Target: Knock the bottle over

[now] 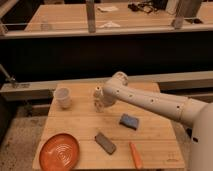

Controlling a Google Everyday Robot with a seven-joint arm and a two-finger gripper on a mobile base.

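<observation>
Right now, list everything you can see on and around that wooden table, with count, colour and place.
table: one, light wood, centre of view
bottle: one, pale with whitish cap, upright at the table's back middle
cup: one, white, back left of the table
plate: one, orange, front left corner
sponge: one, blue, right of centre
block: one, dark grey, front centre
carrot-like stick: one, orange, front right
counter: one, wooden, behind the rail at the top
arm: one, white, reaching in from the right
end effector: one, at the bottle, largely hidden behind the wrist
</observation>
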